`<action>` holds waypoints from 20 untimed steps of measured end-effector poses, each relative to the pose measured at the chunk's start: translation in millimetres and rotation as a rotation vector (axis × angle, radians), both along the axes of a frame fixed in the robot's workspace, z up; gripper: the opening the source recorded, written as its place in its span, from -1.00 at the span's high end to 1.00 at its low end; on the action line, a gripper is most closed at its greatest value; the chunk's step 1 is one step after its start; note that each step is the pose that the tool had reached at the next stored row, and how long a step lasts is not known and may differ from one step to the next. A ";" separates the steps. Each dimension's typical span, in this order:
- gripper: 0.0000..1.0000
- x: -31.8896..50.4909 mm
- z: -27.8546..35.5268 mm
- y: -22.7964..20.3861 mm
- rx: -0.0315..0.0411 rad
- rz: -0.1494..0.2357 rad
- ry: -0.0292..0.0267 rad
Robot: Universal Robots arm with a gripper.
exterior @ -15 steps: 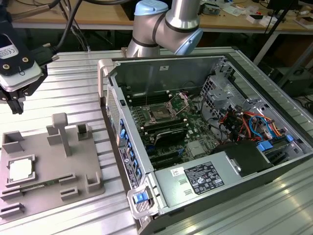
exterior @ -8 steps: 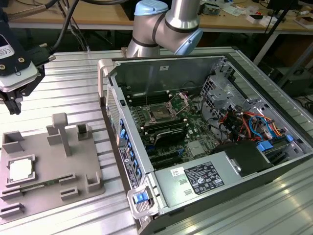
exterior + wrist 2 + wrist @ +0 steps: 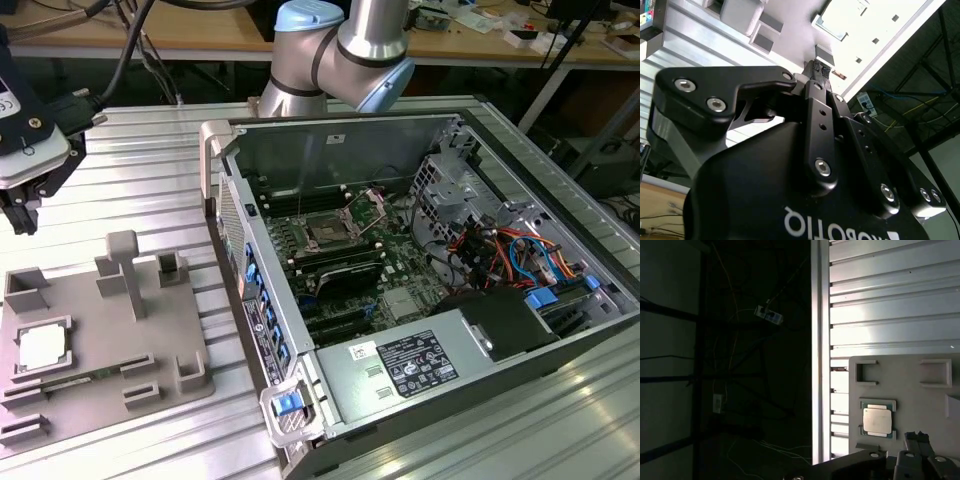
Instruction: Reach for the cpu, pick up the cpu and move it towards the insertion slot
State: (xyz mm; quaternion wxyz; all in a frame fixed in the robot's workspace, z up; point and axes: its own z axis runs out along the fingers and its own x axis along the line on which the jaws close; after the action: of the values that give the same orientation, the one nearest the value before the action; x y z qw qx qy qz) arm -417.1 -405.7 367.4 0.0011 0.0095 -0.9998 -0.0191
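Observation:
The cpu [image 3: 42, 347], a small silvery square chip, lies flat in a recess of the grey tray [image 3: 120, 345] on the exterior view's left. It also appears in the first wrist view as the cpu [image 3: 877, 420] on the tray [image 3: 900, 375]. My gripper [image 3: 20, 210] hangs in the air high above the cpu's end of the tray, well apart from the cpu and holding nothing that I can see. Its tip is in both wrist views [image 3: 917, 437] [image 3: 820, 70]. The insertion slot [image 3: 330, 228], with its shiny frame, sits on the green board inside the open computer case [image 3: 330, 380].
The tray carries upright grey posts [image 3: 125, 270] and several empty recesses. The case's metal wall [image 3: 235, 250] stands between tray and socket. Cables and drive cages [image 3: 500, 250] fill the case's right side. The ribbed table's edge [image 3: 820, 360] drops off to dark floor.

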 end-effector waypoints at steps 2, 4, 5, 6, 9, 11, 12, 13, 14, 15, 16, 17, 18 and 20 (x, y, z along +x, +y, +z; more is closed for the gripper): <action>0.79 -0.8 0.1 0.0 -0.0001 0.000 0.0001; 0.79 -1.7 0.0 0.0 0.0000 0.000 0.0001; 0.79 -2.4 0.0 0.0 0.0000 0.000 0.0001; 0.79 -2.8 0.0 0.0 0.0000 0.000 0.0001; 0.79 -4.6 0.0 0.0 -0.0001 0.000 0.0002; 0.79 -5.4 0.0 0.0 0.0000 0.000 0.0002; 0.79 -5.8 0.0 0.0 0.0000 0.000 0.0002; 0.79 -6.6 0.0 0.0 -0.0001 0.000 0.0002; 0.79 -7.2 0.0 0.0 -0.0001 0.000 0.0003; 0.79 -7.8 0.0 0.0 0.0000 0.000 0.0002; 0.79 -8.2 0.0 0.0 -0.0001 0.000 0.0002; 0.79 -9.3 0.0 0.0 -0.0001 0.000 0.0003; 0.79 -10.0 0.0 0.0 -0.0001 0.000 0.0002; 0.79 -11.2 0.0 0.0 -0.0001 0.000 0.0002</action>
State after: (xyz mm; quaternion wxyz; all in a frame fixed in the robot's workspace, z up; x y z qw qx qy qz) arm -428.2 -405.7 367.4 0.0012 0.0095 -0.9998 -0.0191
